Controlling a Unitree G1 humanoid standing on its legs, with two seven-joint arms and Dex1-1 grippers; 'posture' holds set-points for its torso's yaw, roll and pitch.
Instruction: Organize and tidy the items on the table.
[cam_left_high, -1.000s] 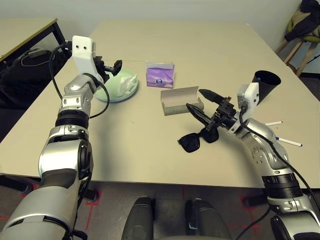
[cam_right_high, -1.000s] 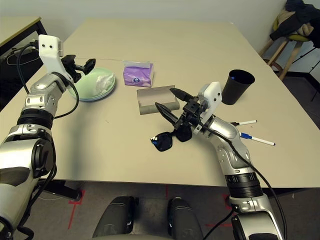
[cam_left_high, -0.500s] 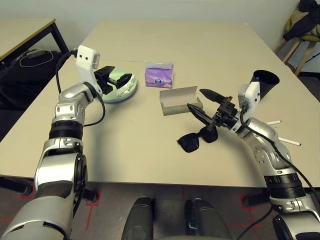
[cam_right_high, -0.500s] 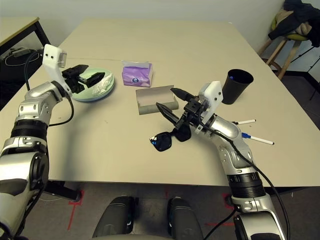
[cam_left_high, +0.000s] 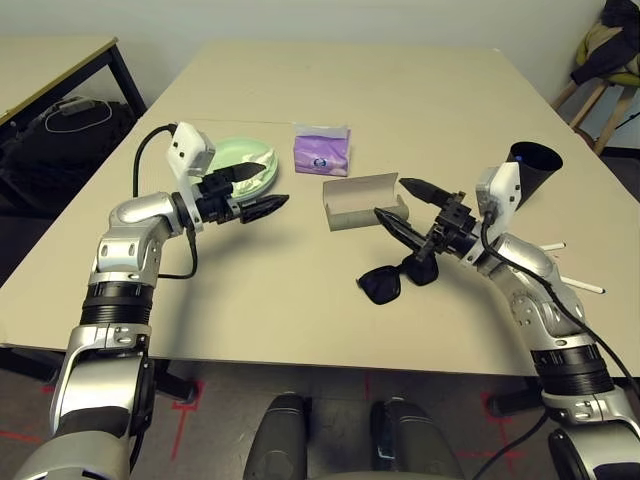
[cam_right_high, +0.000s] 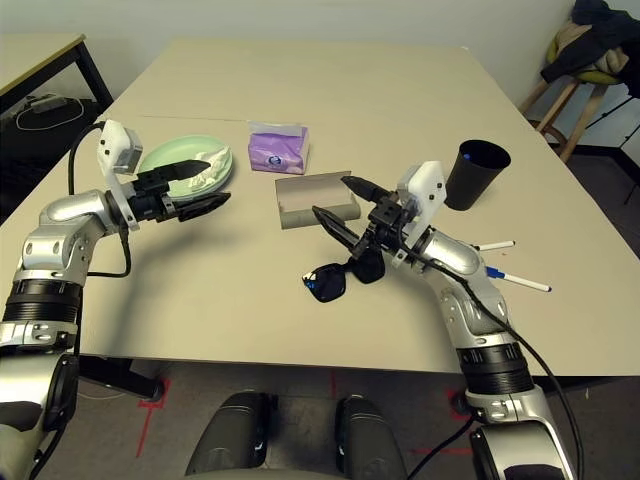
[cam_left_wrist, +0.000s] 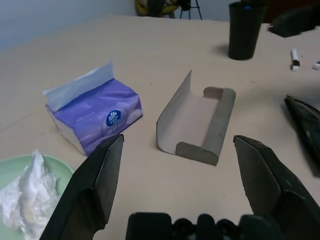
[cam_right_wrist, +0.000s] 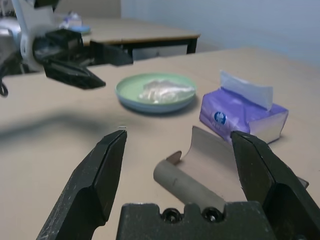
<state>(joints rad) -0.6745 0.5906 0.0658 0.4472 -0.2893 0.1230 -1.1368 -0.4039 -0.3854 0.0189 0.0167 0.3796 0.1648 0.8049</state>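
Observation:
A pale green plate stacked on a pale blue one holds a crumpled white tissue at the left of the table. My left gripper hangs open just in front of the plate's right edge, pointing toward the open grey glasses case. Behind the case lies the purple tissue pack. My right gripper is open over the case's right end, above the black sunglasses. The black cup stands at the right, with white pens near it.
A smaller table with black legs and a black bag stand off the left side. A stool with clothing is at the far right. Bare tabletop lies between the plate and the sunglasses.
My left arm has come down from above the plate and swung right, so its open gripper now hangs well above the table by the plate's near right edge. The right arm has not moved.

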